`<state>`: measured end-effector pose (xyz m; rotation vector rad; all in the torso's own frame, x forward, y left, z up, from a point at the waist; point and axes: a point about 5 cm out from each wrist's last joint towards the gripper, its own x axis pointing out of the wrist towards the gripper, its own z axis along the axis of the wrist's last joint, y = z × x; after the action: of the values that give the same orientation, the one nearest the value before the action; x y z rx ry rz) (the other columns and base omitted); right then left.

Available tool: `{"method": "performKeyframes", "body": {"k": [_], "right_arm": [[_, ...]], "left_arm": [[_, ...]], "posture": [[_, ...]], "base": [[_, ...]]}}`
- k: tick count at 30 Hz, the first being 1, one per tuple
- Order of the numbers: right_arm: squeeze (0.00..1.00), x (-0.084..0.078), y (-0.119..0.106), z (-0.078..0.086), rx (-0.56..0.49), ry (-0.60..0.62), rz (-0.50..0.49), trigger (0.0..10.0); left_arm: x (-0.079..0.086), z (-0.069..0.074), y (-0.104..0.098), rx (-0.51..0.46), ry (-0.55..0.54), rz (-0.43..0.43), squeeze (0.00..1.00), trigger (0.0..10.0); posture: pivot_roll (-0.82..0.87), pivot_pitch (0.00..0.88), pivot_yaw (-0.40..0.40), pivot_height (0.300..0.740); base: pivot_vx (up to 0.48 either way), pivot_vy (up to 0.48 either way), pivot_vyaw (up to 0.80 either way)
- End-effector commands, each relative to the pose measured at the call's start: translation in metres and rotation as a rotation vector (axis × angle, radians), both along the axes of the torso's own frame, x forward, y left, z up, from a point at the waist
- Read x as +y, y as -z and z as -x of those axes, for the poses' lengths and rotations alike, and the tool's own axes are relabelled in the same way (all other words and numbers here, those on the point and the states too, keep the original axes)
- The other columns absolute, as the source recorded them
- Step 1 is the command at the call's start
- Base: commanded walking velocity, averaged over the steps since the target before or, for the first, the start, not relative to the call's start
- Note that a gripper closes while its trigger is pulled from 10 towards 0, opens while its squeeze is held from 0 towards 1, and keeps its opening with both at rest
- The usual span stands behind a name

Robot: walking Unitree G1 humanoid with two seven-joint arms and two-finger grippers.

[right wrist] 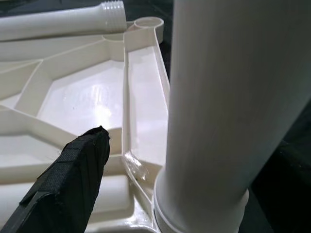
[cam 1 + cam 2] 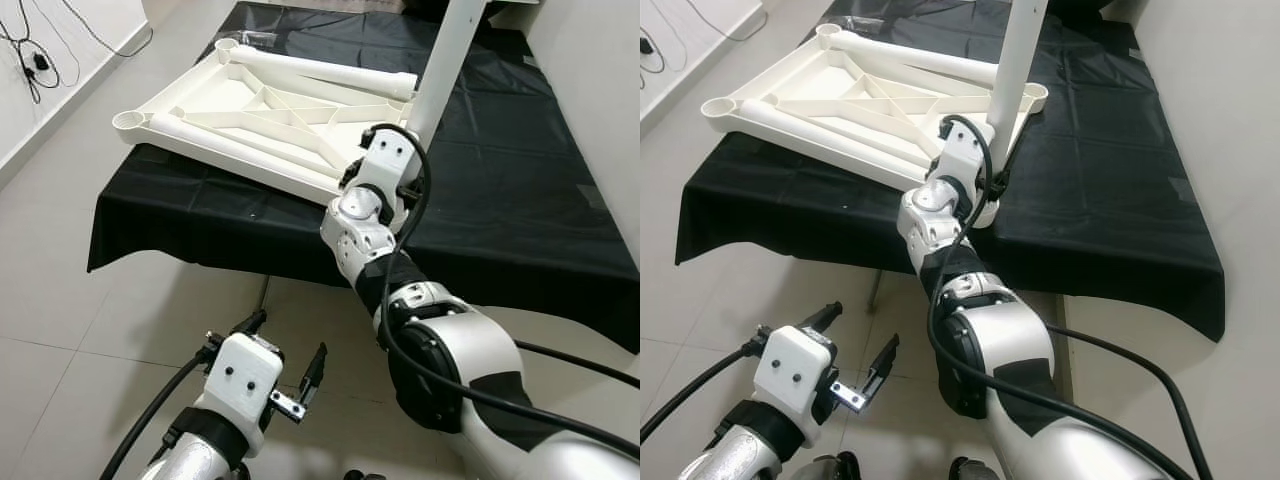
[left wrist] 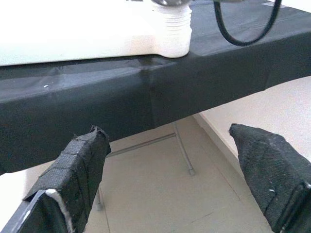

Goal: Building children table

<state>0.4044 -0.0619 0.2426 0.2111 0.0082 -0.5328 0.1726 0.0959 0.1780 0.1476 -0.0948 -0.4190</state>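
Note:
The white children's table top [image 2: 215, 88] lies upside down on a black-covered table [image 2: 500, 190]. A white leg [image 2: 450, 60] stands upright in its near right corner socket. Two more white legs lie across the underside, one at the far side [image 2: 320, 72] and one at the near side [image 2: 240, 140]. My right gripper [image 2: 990, 175] is at the foot of the upright leg. In the right wrist view one black finger [image 1: 73, 179] stands apart from the leg [image 1: 228, 111]; the other finger is hidden behind it. My left gripper [image 2: 283, 345] hangs open and empty, low in front of the table.
The black cloth's front edge [image 3: 146, 97] hangs ahead of the left gripper, with a thin metal table leg [image 3: 182, 150] beneath. Tiled floor [image 2: 100, 300] spreads to the left. Cables [image 2: 35, 60] lie along the left wall. A wall [image 2: 600, 80] borders the table's right side.

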Motion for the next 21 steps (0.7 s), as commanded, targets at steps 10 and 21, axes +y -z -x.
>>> {"method": "performKeyframes", "body": {"k": [10,21], "right_arm": [[0.0,-0.01,0.023,0.006,0.023,-0.073,0.05,10.0],[0.0,-0.018,0.038,0.028,-0.004,-0.284,0.091,10.0]], "left_arm": [[-0.001,0.001,0.007,0.027,0.005,-0.002,0.0,10.0],[0.002,0.0,0.009,0.033,0.0,-0.008,0.0,10.0]], "posture": [[0.1,0.211,-0.052,0.74],[0.09,0.203,-0.045,0.74]], "base": [[0.0,0.0,0.0],[0.0,0.0,0.0]]}}
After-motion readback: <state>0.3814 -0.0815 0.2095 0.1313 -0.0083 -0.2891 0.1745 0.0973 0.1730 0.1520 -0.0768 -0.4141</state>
